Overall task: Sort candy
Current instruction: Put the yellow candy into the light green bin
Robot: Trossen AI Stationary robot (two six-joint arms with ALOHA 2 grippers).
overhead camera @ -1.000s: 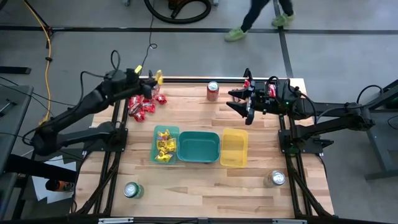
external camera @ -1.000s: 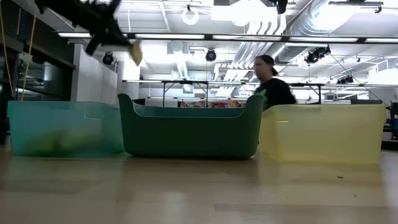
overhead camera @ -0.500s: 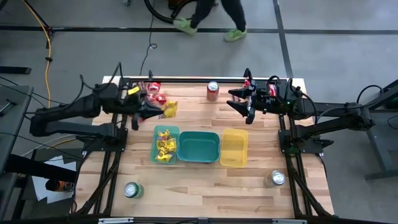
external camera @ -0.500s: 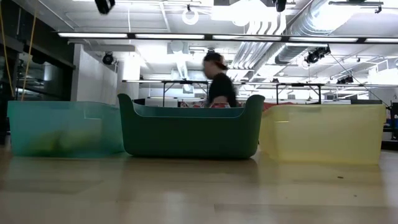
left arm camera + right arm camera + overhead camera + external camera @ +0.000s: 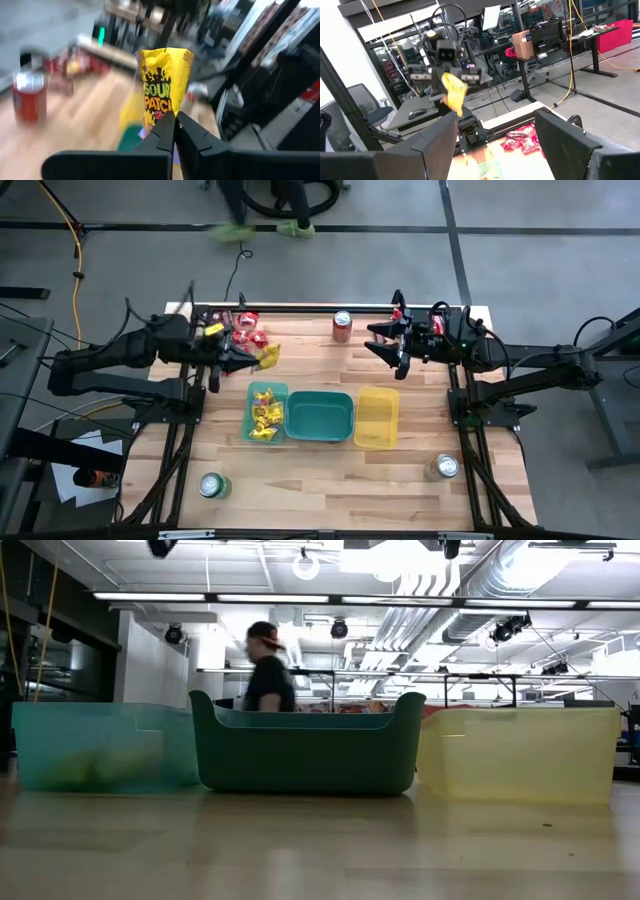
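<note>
The left gripper (image 5: 252,358) hangs above the table's far-left part, its fingers (image 5: 167,131) pressed together on the lower edge of a yellow packet (image 5: 163,80) — the packet is in the air, clear of the wood, between the red packets (image 5: 247,330) at the far-left edge and the light green bin (image 5: 252,395). That bin holds more yellow candy (image 5: 266,414). Next to it stands the teal bin (image 5: 319,431) in the middle, and beyond that the yellow bin (image 5: 377,438) on the right.

The right gripper (image 5: 393,352) waits over the far-right part, near a red can (image 5: 342,326), its fingers (image 5: 570,144) spread wide with nothing between them.

Two more cans (image 5: 212,485) sit at the near corners. Beyond the table a person (image 5: 266,670) crosses the room.
</note>
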